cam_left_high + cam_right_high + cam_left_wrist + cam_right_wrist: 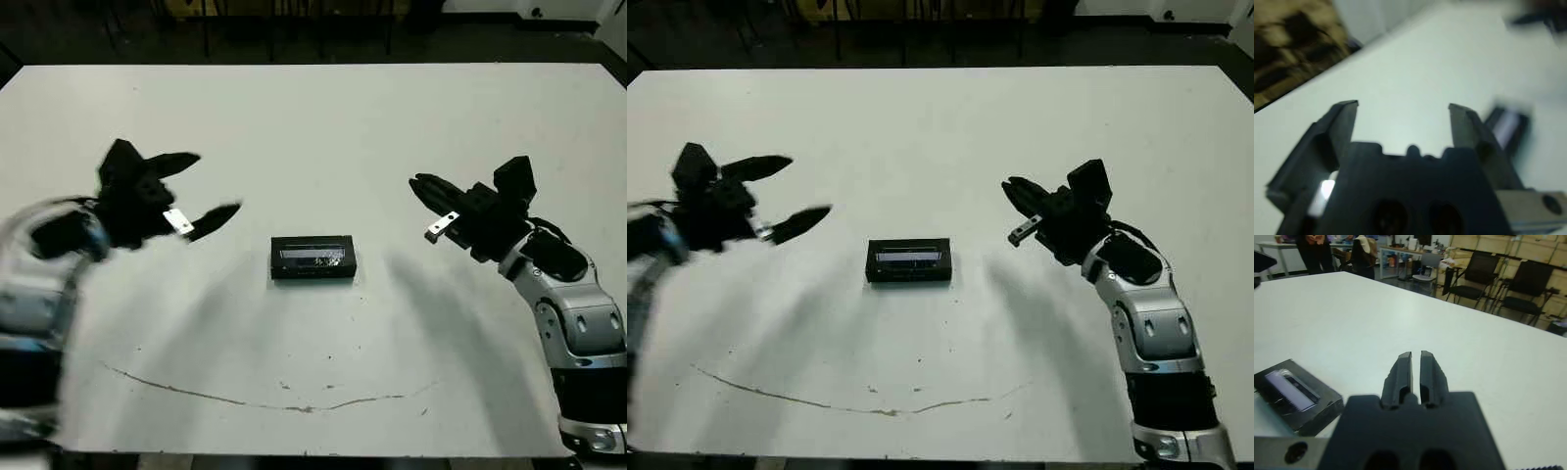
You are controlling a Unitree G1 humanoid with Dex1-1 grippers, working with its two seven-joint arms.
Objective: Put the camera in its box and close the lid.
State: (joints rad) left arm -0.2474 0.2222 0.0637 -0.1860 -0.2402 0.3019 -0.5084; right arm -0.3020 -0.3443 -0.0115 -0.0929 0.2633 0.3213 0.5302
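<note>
In the middle of the table lies the lid (313, 256), a flat black cover with a glossy greyish window, sitting squarely on a black base whose front side (313, 273) shows beneath it. The box's white lining and the camera are hidden. My left gripper (216, 184) hovers open to the left of the lid, fingers spread wide and blurred. My right gripper (419, 183) hangs to the right of it, shut on nothing, its two fingers (1403, 369) pressed together. The right wrist view shows the lid (1295, 394) off to one side of those fingers.
A long thin scratch (255, 397) runs across the white table (323, 127) near its front edge. Beyond the far edge, the right wrist view shows chairs (1474, 274) and a standing person (1315, 249).
</note>
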